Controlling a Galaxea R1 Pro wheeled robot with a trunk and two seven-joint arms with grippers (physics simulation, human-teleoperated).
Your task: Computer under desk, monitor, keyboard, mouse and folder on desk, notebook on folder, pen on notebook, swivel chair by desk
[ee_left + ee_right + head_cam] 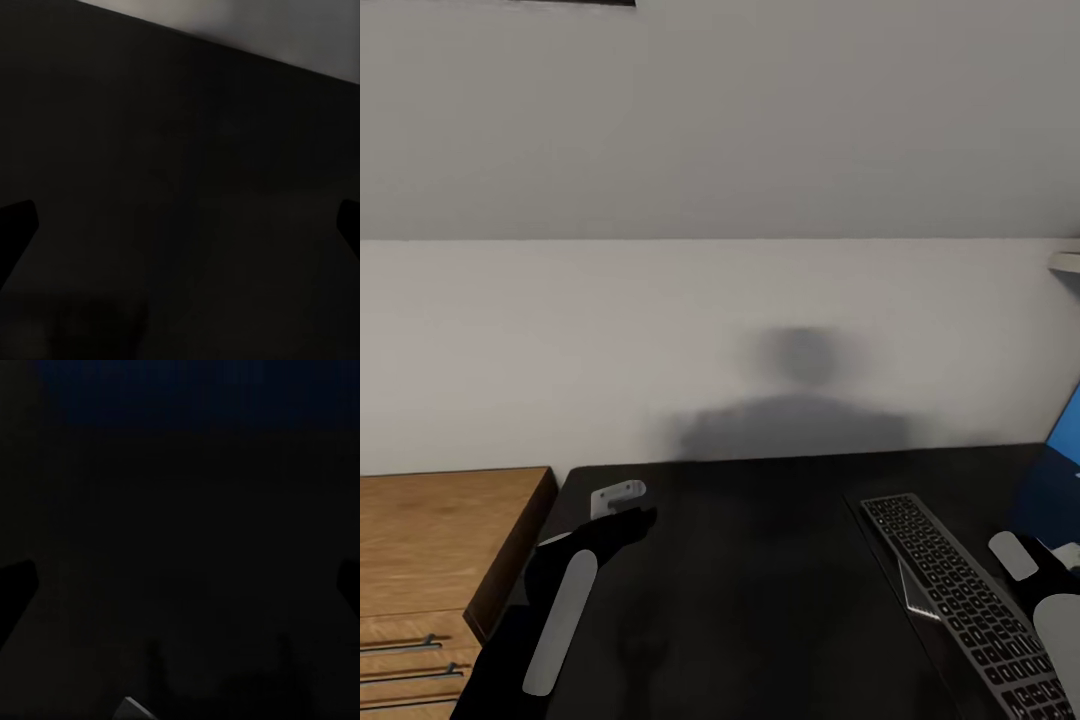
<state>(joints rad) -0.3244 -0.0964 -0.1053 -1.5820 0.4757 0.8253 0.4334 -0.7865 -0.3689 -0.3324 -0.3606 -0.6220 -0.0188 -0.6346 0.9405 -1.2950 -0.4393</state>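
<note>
The matte black desk [760, 560] stands against the pale wall. A long black keyboard [960, 590] with grey keys lies at an angle on its right part. My left gripper [628, 515] hovers over the desk's far left corner. In the left wrist view it [180, 225] is open over bare black desktop, its fingertips [16, 225] far apart. My right gripper [1060, 560] is just right of the keyboard. The right wrist view shows it [180, 585] open above a dark surface. A bright blue surface [1066, 432] cuts in at the right edge; I cannot tell what it is.
A light wood chest of drawers [440, 540] stands against the desk's left side. A white shelf edge [1066, 262] juts from the wall at upper right. A small pale corner [131, 709] shows under the right gripper.
</note>
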